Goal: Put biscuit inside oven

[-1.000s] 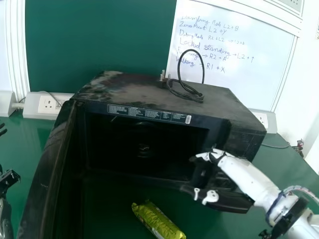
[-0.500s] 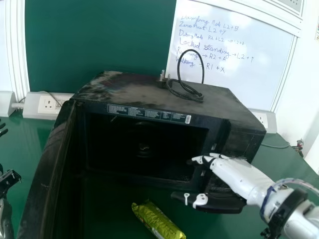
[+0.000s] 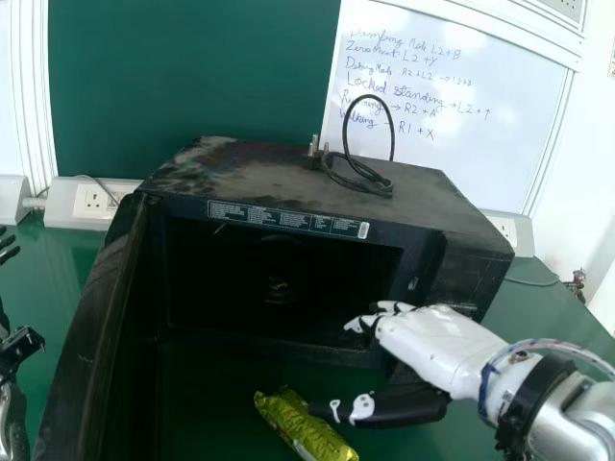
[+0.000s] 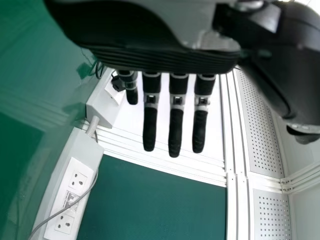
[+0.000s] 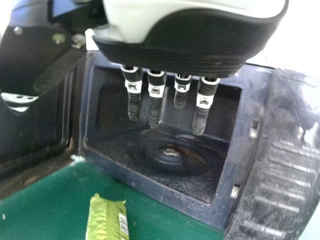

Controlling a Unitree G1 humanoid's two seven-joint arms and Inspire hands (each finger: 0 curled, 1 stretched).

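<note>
Facing the oven (image 3: 259,171): right hand (image 3: 432,346), nearer, fingers (image 5: 204,101) straight, thumb (image 3: 404,407) spread apart
Biscuit packet (image 3: 306,425): on the surface (image 5: 50,190) outside, just left of that thumb's tip, contact unclear
Packet's long axis: far left to near right

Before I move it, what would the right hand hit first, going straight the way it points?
Likely the right hand would meet the oven's inner wall, through the open front, but depth is unclear: its thumb looks close to the biscuit in the head view and might brush that first.
</note>
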